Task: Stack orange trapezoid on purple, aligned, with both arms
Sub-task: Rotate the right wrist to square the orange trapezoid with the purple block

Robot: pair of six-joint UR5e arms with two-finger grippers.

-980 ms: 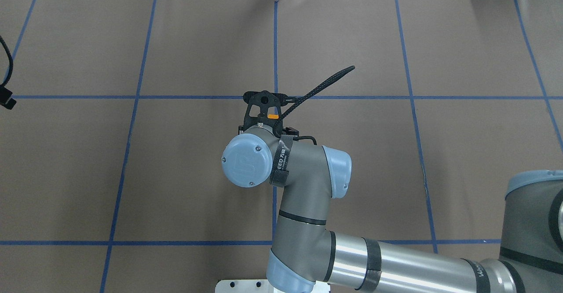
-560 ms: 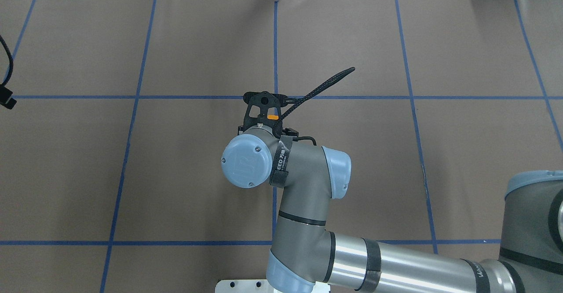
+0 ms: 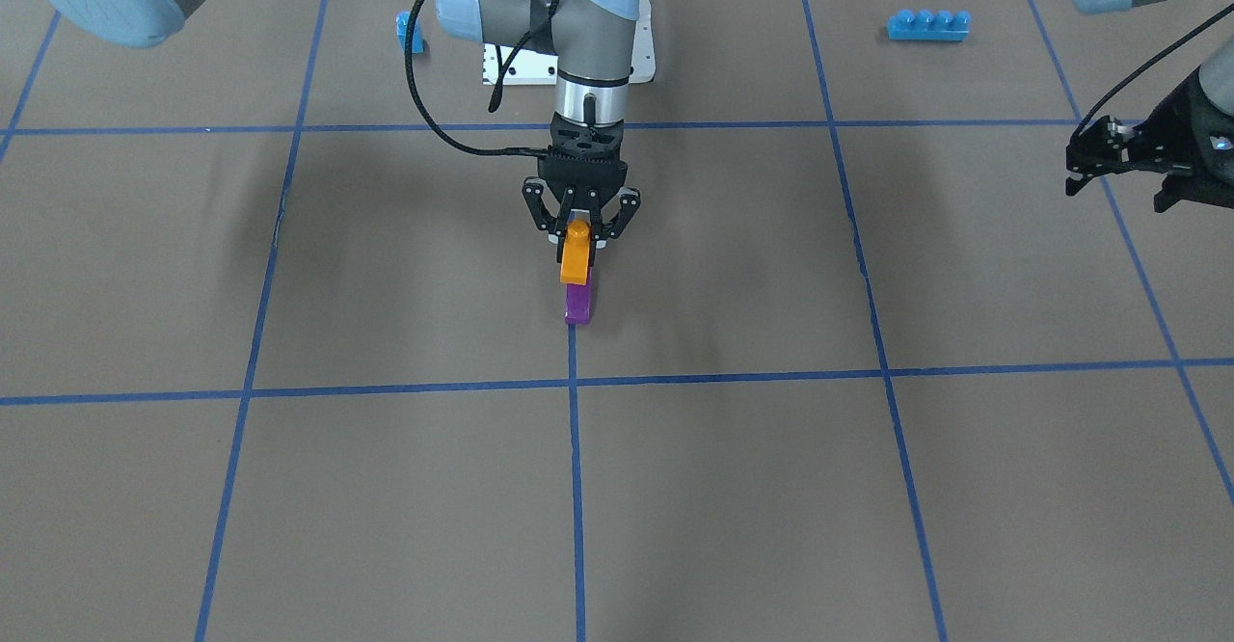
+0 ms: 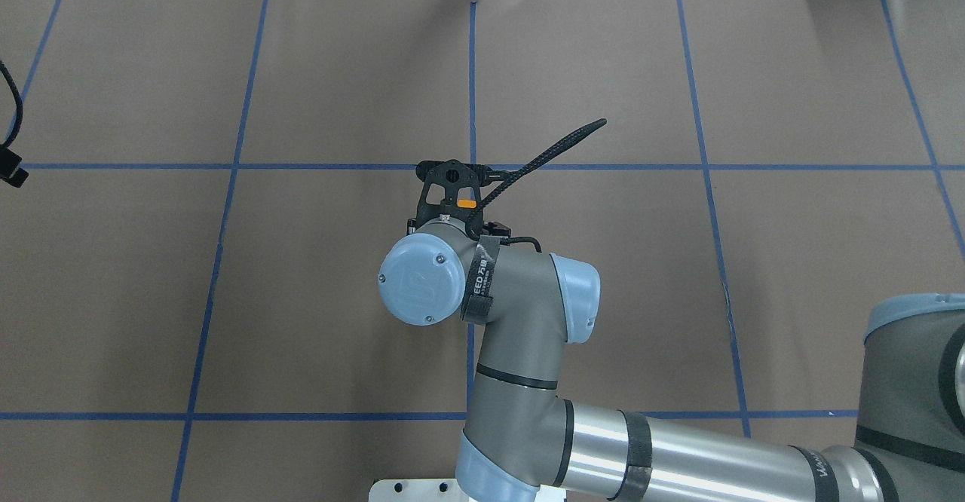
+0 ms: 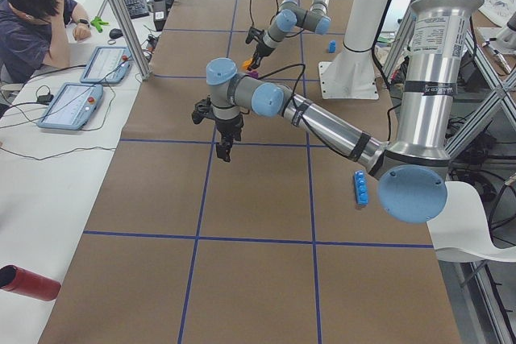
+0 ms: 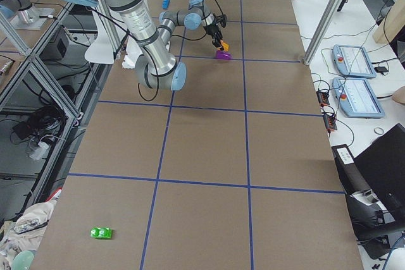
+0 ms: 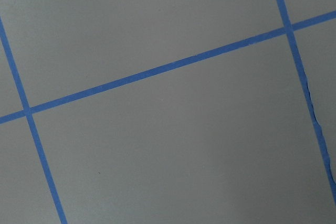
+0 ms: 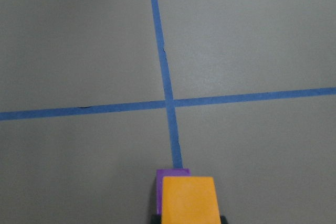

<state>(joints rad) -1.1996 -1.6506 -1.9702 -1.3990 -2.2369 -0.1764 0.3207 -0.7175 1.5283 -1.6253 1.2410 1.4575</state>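
Observation:
My right gripper hangs over the middle of the table, shut on the orange trapezoid. The orange trapezoid sits directly above the purple brick, which lies on the brown mat on a blue tape line. I cannot tell whether the two touch. The right wrist view shows the orange trapezoid covering most of the purple brick. From overhead only a sliver of the orange trapezoid shows and the purple brick is hidden. My left gripper hovers far off at the table's side, with nothing seen in it; its jaws are wide open.
A long blue brick and a small blue one-stud brick lie near the robot's base. A green object lies at the near end in the right side view. A red cylinder and an operator are beside the table.
My right wrist has shifted very slightly over the purple brick, still gripping the orange trapezoid. The left arm has not moved.

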